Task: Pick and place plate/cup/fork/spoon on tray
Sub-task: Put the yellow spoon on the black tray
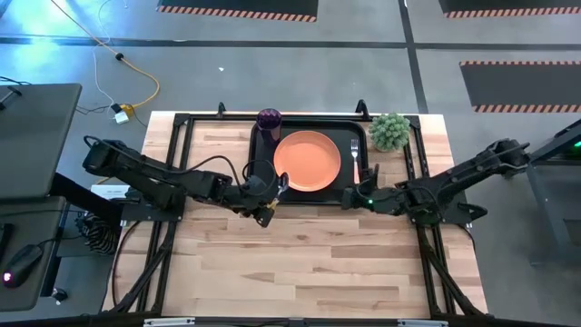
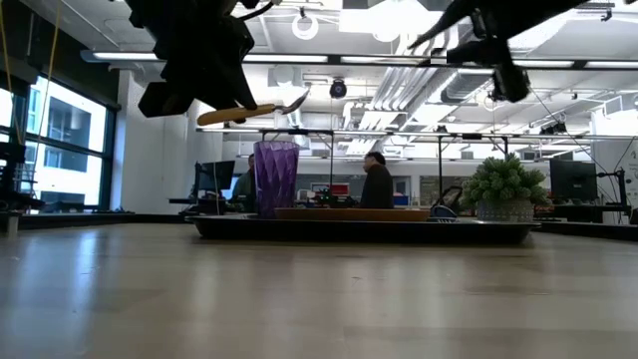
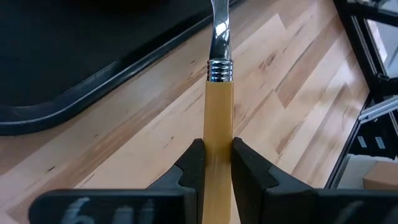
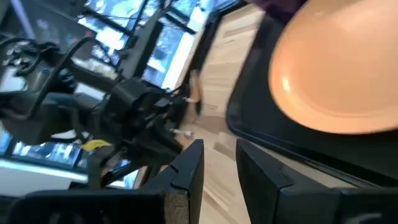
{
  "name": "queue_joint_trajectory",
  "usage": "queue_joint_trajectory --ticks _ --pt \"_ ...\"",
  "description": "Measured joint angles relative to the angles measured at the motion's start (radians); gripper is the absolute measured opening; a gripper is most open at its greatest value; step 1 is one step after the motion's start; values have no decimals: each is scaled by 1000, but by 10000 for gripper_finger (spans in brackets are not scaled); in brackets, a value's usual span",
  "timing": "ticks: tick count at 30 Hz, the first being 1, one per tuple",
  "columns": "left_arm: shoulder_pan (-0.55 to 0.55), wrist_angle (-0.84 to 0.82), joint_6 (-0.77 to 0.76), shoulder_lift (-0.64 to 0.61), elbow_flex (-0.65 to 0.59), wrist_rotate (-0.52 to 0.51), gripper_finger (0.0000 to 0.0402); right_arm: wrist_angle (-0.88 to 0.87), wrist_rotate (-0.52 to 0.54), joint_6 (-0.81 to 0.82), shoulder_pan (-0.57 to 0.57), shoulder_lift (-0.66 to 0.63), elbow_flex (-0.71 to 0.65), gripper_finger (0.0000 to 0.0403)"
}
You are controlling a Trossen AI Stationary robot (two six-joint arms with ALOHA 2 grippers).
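Note:
The black tray point(image 1: 259, 150) lies at the table's far middle. On it rest the orange plate point(image 1: 307, 161), the purple cup point(image 1: 269, 119) upright at its far left corner, and the fork point(image 1: 355, 153) right of the plate. My left gripper point(image 1: 270, 193) hovers by the tray's near left corner, shut on the spoon point(image 2: 254, 111), whose bowl point(image 2: 296, 101) points toward the tray. My right gripper point(image 1: 352, 194) hangs by the tray's near right corner, open, with nothing between its fingers point(image 4: 186, 165). My left gripper pinches the spoon's tan handle point(image 3: 217, 134) between its two fingers, one on each side. The handle runs out forward along the fingers to the silver neck point(image 3: 219, 37). The spoon is lifted clear of the table, near level, over the wood beside the tray's rim point(image 3: 93, 84).
A small green plant point(image 1: 390, 132) stands just off the tray's far right corner. Bare wooden tabletop point(image 1: 300, 263) fills the near half. Black frame rails point(image 1: 172, 145) run along the table's left and right sides. People sit in the room beyond the table point(image 2: 377, 179).

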Motion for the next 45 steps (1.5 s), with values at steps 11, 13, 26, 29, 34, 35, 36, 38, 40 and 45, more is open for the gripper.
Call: queue_joint_trajectory --ticks 11,13,26,29,34,35,36,38,40,45 --pt "10 85 5 0 0 -7 42 154 -110 -57 -63 142 38 148" --pt "10 99 9 0 0 -7 42 155 -131 -65 -73 172 63 160" --pt "10 114 26 0 0 -9 44 118 -297 -117 -148 425 296 149" --pt "10 114 28 0 0 -9 44 117 -318 -117 -156 462 331 145" --pt "10 120 43 0 0 -8 44 94 -352 -117 -176 499 360 147" --pt "9 122 43 0 0 -8 44 87 -354 -117 -181 502 365 147" --pt "10 120 45 0 0 -7 44 93 -361 -117 -186 507 369 147" --pt "9 119 45 0 0 -5 44 79 -362 -117 -193 508 370 147" --pt "10 121 51 0 0 1 44 73 -363 -117 -203 508 369 147" --pt "10 131 53 0 0 9 45 78 -382 -123 -221 508 369 146"
